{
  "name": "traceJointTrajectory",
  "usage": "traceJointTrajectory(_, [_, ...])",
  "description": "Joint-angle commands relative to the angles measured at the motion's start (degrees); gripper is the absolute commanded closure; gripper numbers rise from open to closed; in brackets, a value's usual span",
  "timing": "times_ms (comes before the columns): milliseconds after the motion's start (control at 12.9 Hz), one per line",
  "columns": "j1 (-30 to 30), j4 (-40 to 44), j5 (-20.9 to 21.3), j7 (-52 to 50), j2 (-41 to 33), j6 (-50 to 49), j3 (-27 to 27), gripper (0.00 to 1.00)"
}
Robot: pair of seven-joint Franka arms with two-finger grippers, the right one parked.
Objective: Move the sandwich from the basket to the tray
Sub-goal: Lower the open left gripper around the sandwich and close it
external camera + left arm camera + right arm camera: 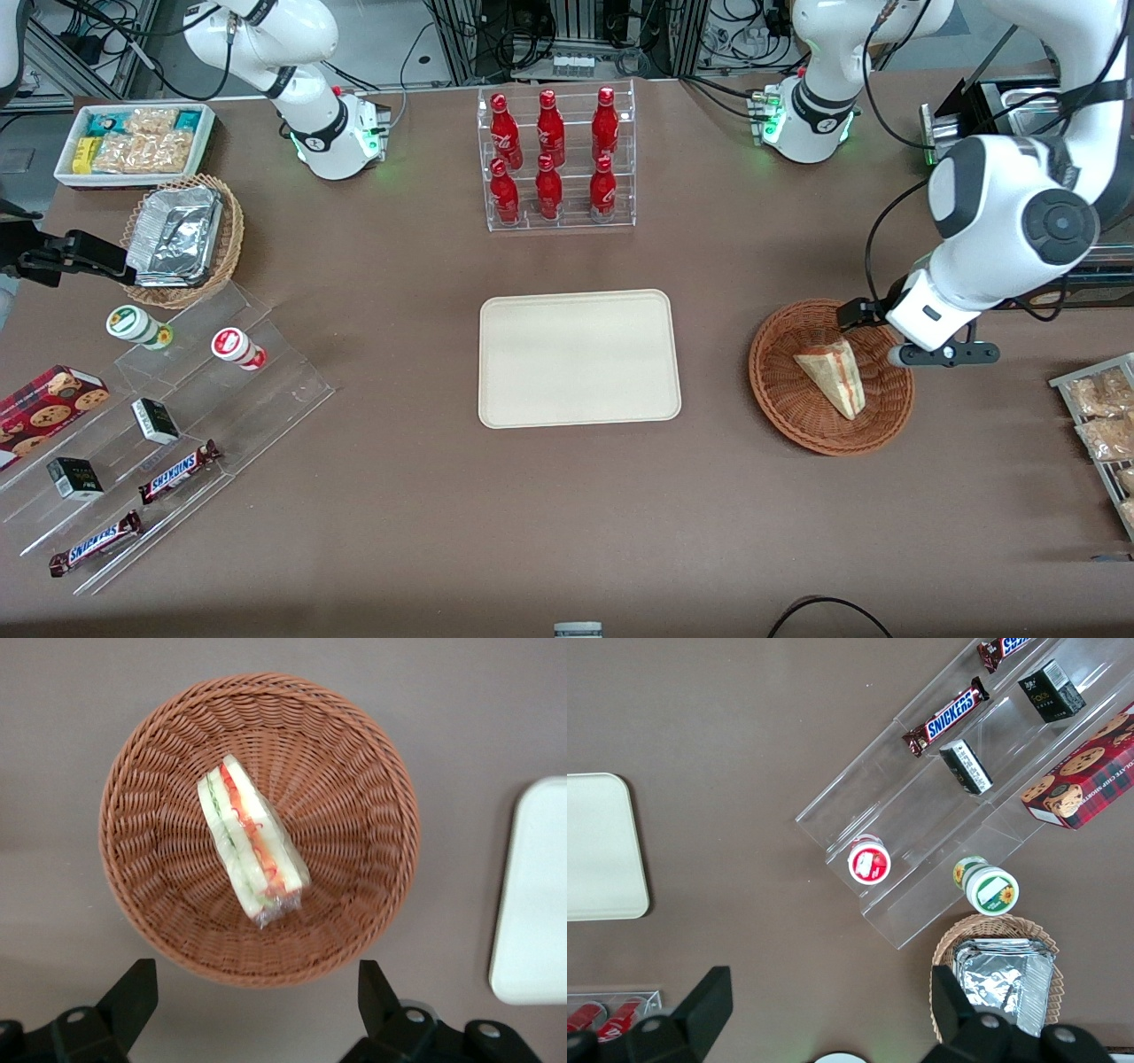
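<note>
"SNICKERS" reads on 2 chocolate bars [180, 471] on the clear stand.

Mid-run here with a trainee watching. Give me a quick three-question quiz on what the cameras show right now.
1. True or false: the sandwich already lies on the tray.
2. Is the gripper open or shut?
3. The gripper hangs above: A) the bottle rack, B) the basket, C) the tray.

Key
1. False; it lies in the basket.
2. Open, holding nothing.
3. B, over the basket's rim.
</note>
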Motion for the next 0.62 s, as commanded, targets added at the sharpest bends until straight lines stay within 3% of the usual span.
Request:
traceJointTrajectory(0, [0.2, -4.4, -0.1, -5.9, -1.7, 5.1, -0.1, 0.00])
traceJointTrajectory(542, [-0.2, -6.1, 0.1, -31.1, 1.7, 12.1, -0.1, 0.00])
